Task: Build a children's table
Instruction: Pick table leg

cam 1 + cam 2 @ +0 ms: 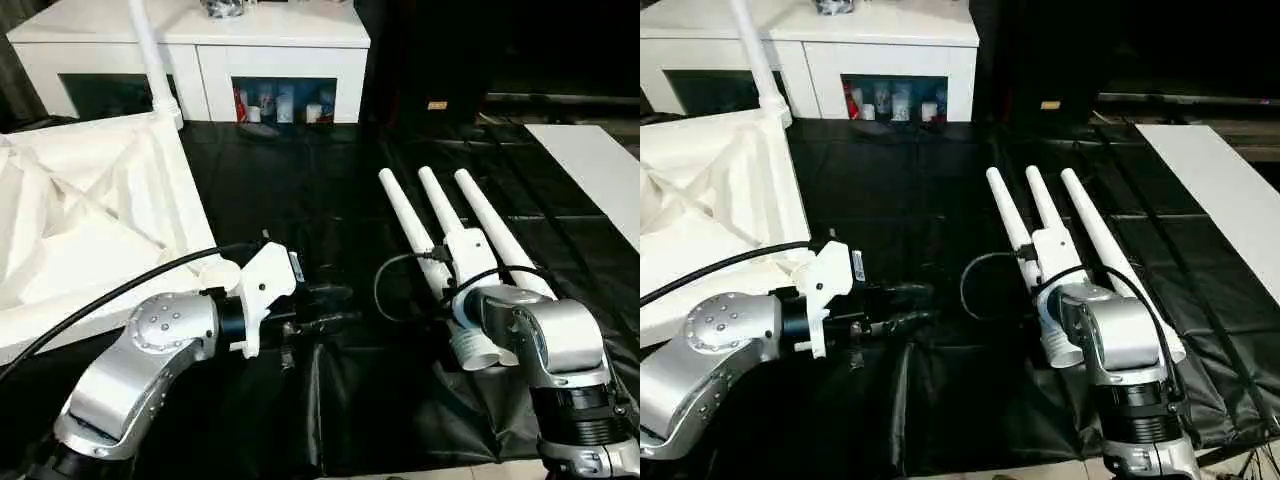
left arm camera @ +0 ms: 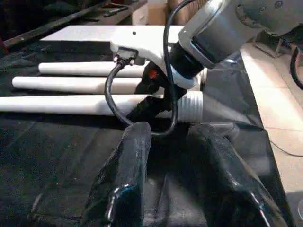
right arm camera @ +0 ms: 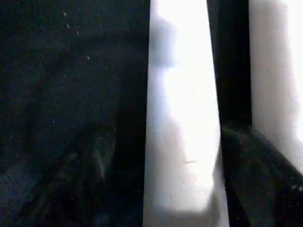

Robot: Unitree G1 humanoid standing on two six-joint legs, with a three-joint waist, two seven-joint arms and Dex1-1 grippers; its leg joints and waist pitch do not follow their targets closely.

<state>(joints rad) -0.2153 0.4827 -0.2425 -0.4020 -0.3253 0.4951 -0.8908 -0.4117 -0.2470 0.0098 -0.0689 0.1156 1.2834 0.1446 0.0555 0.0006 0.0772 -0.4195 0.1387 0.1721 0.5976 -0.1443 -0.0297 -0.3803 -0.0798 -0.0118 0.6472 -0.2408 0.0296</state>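
The tabletop [image 1: 80, 215] lies upside down at the black sheet's [image 1: 300, 180] left edge, one leg [image 1: 152, 55] standing in its far corner. The left gripper [image 2: 177, 161] hangs empty, fingers apart. Three legs [image 1: 440, 215] lie side by side, pointing away. The right gripper's [image 3: 165, 161] open fingers straddle the leftmost one [image 3: 182, 118].

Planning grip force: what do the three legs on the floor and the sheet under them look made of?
Legs: likely hard plastic, smooth matte white, with moulded threads at the wide ends. Sheet: thin black plastic film or coated fabric, going by its glossy creases.
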